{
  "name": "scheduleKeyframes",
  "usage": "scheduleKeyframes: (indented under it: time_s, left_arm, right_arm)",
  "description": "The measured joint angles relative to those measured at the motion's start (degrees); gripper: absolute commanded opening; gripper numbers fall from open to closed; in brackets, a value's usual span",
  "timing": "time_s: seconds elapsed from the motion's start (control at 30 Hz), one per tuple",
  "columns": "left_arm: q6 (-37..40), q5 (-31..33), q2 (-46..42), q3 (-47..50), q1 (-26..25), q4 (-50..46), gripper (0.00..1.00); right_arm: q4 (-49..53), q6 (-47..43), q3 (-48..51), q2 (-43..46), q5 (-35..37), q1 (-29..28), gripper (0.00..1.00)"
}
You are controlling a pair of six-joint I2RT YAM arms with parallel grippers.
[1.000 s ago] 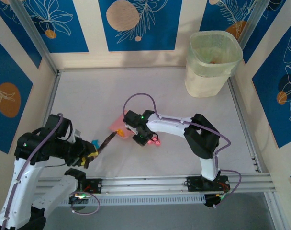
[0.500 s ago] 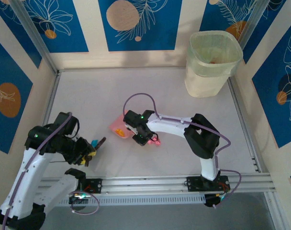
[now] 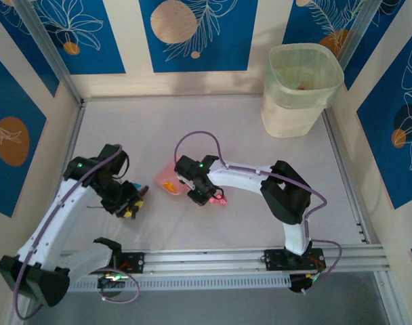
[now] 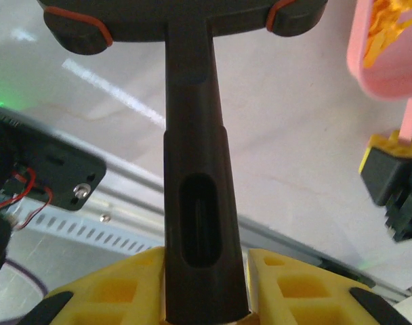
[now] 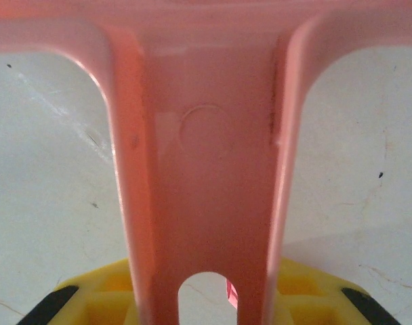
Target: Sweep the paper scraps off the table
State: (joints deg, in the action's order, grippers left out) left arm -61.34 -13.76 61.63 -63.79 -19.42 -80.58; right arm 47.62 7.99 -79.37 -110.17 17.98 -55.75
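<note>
My left gripper is shut on the handle of the black brush, whose head points away from me, left of the pink dustpan. Orange paper scraps lie in the pan. My right gripper is shut on the dustpan's handle near the middle of the table. Red and pink paper scraps lie just right of that gripper, and one pink bit shows through the handle's hole.
A translucent cream bin stands at the far right corner. Aluminium rails run along the near edge, with patterned walls on the other sides. Open white surface lies behind the dustpan and to the right.
My left arm has swung away from the near rail and down toward the table, pulling the brush back from the dustpan's lip. The right arm and dustpan have stayed put.
</note>
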Motion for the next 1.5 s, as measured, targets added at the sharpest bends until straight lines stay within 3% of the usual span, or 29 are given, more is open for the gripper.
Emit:
scheduleKeyframes:
  time_s: [0.4, 0.67, 1.07, 1.27, 1.5]
  left_arm:
    - [4.17, 4.02, 15.69, -16.2, 0.0, 8.96, 0.0]
    - [8.24, 7.19, 17.09, -26.86, 0.09, 11.65, 0.0]
    - [13.97, 10.19, 23.37, -30.84, 8.96, 9.77, 0.0]
    - [15.45, 7.98, 29.55, -30.71, 10.21, 10.25, 0.0]
    - [17.03, 6.08, 30.01, -27.15, 11.21, 11.82, 0.0]
  right_arm:
    - [0.9, 2.47, -2.19, -1.7, -0.2, 1.95, 0.0]
    - [1.51, 2.82, -3.58, -3.5, -0.44, 2.45, 0.0]
    - [3.39, 2.8, -9.18, -7.15, -2.75, -0.87, 0.0]
    - [5.95, 3.04, -13.94, -10.93, -4.94, -2.4, 0.0]
    - [9.09, 3.85, -19.63, -14.8, -6.56, -2.75, 0.0]
